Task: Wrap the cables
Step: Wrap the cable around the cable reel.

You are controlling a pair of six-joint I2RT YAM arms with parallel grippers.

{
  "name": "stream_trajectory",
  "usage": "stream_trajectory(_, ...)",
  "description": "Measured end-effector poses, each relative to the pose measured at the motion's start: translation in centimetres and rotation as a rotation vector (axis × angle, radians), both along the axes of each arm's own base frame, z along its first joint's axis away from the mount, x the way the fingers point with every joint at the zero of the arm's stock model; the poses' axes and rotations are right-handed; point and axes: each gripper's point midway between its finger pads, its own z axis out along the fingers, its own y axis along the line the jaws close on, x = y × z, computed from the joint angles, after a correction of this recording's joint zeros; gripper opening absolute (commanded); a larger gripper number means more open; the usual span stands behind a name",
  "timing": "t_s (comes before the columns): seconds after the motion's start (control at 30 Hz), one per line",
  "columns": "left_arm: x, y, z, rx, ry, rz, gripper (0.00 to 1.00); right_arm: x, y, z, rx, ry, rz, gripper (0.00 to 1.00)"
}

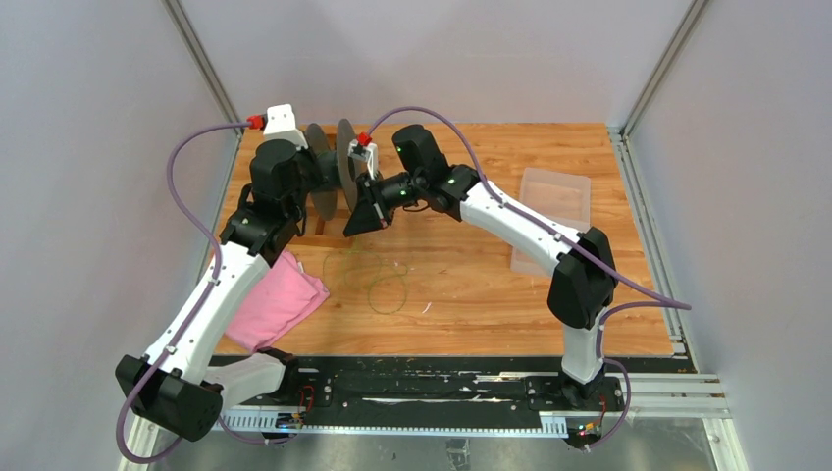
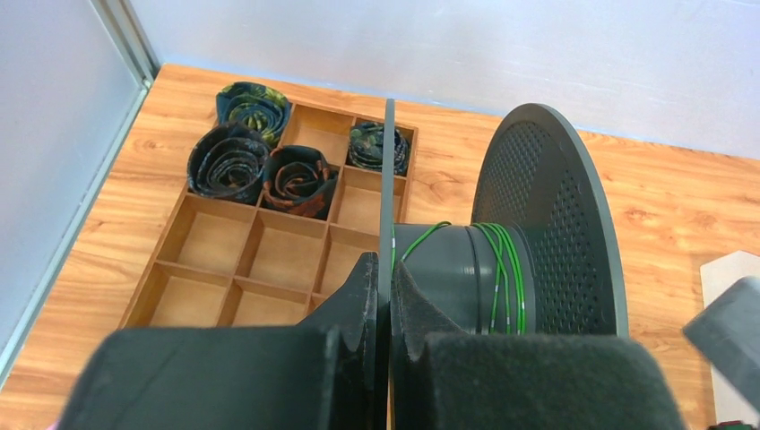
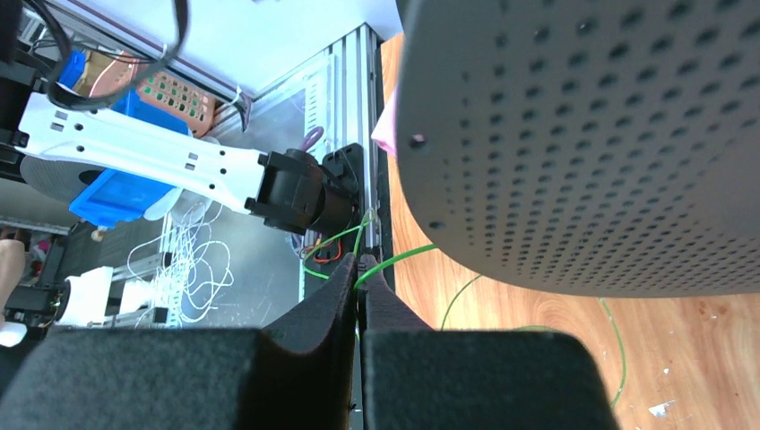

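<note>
A dark grey spool (image 1: 343, 167) is held up over the back left of the table. My left gripper (image 2: 387, 269) is shut on the edge of its thin near flange (image 2: 389, 170). A few turns of the thin green cable (image 2: 500, 269) lie round the hub beside the perforated far flange (image 2: 547, 215). My right gripper (image 3: 360, 264) is shut on the green cable (image 3: 399, 257) just below the perforated flange (image 3: 582, 134). In the top view the right gripper (image 1: 357, 228) sits right of the spool. The rest of the cable (image 1: 378, 280) lies in loose loops on the wood.
A wooden divided tray (image 2: 260, 242) with several rolled ties at its far end sits under the spool. A pink cloth (image 1: 280, 299) lies by the left arm. A clear plastic box (image 1: 554, 211) stands at the right, partly under the right arm.
</note>
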Motion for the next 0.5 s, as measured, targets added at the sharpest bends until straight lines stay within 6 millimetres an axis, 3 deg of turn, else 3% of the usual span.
stream_trajectory(0.5, -0.6, -0.2, 0.0, 0.054, -0.033, -0.031, 0.00, 0.7, -0.4, 4.4, 0.001, -0.071, -0.043, 0.03)
